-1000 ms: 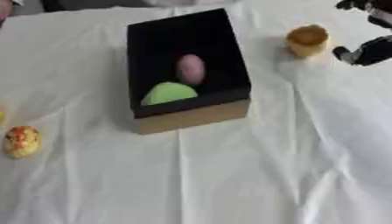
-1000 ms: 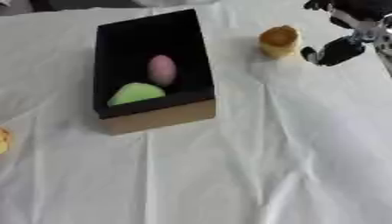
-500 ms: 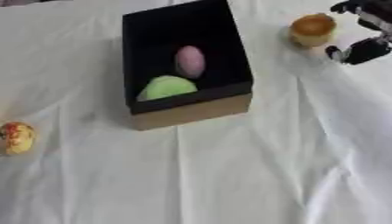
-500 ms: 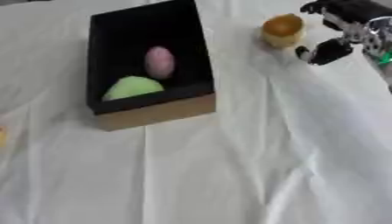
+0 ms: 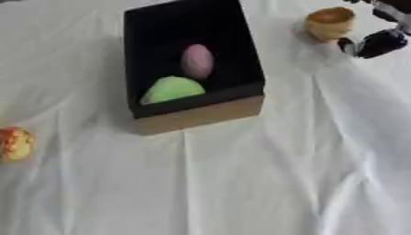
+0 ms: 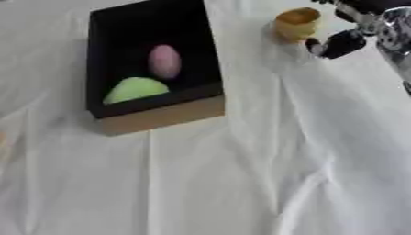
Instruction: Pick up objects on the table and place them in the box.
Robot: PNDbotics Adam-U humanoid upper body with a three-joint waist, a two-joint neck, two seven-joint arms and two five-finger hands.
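Now right hand just beside the upright tan cup at the table's far right, mouth up; fingers' state unclear. Box well left, white cloth between.

The right hand runs off the top right corner, so only the dark thumb, parts of other fingers and some silver show; whether its fingers curl is unclear. At the left edge, a blurred red-and-yellow object is partly cropped.
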